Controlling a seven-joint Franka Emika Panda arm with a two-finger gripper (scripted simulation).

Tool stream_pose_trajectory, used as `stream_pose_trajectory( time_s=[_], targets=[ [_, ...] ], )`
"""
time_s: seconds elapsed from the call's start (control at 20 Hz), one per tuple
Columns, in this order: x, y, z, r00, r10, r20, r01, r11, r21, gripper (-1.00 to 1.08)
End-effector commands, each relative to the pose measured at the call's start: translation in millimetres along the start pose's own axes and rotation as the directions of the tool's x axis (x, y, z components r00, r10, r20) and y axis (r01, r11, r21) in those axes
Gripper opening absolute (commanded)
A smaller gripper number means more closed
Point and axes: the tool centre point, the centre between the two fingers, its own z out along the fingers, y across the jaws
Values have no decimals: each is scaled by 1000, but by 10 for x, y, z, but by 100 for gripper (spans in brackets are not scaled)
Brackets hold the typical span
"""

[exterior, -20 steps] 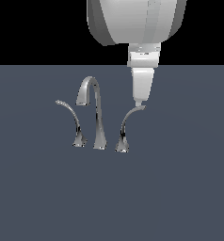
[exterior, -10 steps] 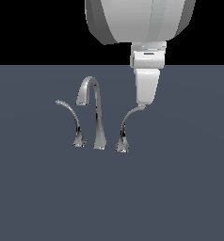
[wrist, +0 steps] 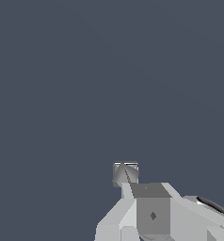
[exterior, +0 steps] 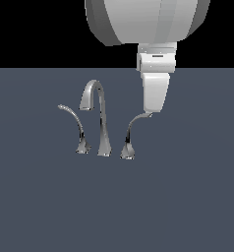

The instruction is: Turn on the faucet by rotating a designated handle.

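Right of centre in the exterior view, the handle (exterior: 133, 130) arcs up from the counter (exterior: 188, 197) beside the faucet (exterior: 100, 118), its tip just under the tool (exterior: 152, 109). Whether the tool's jaws are parted or closed cannot be told; it grips nothing visible. A glancing push could slide off the slim lever.

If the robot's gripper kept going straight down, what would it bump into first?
Probably the tip of the handle: the gripper hangs right above it in the exterior view, perhaps already touching. Depth is unclear; if it missed, only the grey floor lies below.
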Motion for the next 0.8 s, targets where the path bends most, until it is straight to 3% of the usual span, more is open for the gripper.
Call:
stream_pose_trajectory(
  time_s=[0.0,0.5,0.6,0.75],
  targets=[
    [-38,118,-2,1000,-3,-1,3,1000,-8,-100],
    [-114,477,-10,1000,4,-3,-4,1000,-15,-100],
    [-40,421,-1,1000,17,-3,-17,1000,-11,-100],
    [-196,490,-4,1000,13,-3,-13,1000,-12,-100]
  ],
)
